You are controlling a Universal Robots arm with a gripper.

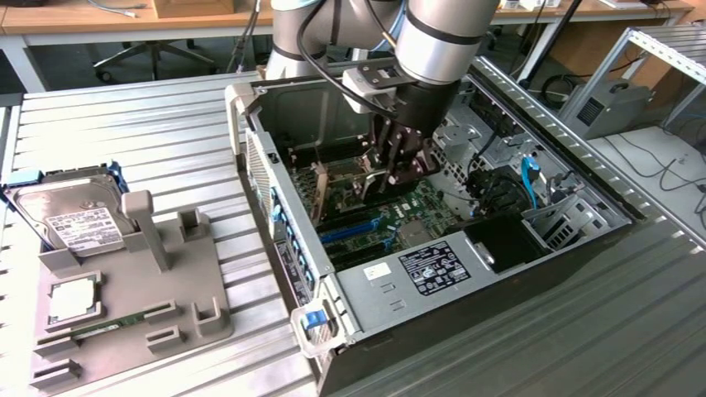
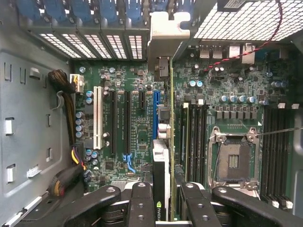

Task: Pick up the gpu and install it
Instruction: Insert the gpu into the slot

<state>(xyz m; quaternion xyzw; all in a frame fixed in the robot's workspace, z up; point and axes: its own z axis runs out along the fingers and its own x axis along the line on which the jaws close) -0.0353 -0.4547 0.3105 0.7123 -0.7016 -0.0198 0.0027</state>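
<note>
The gpu [image 2: 161, 161] stands on edge between my fingers, a thin dark card with its metal bracket [image 2: 163, 38] reaching the rear slot openings of the case. My gripper [image 2: 164, 201] is shut on it, one finger [image 2: 141, 203] on each face. The card sits just beside the blue slot [image 2: 155, 113] of the motherboard; whether it is pressed home I cannot tell. In the exterior view my gripper [image 1: 398, 172] is low inside the open computer case [image 1: 441, 281], and the gpu [image 1: 359, 188] hangs under it over the board.
A white slot [image 2: 98, 116], an open CPU socket [image 2: 234, 161] and a cable bundle [image 2: 66, 85] flank the card. On the exterior view's left, outside the case, a grey fixture [image 1: 165, 289] carries a hard drive [image 1: 72, 219], a chip [image 1: 72, 299] and a RAM stick [image 1: 111, 322].
</note>
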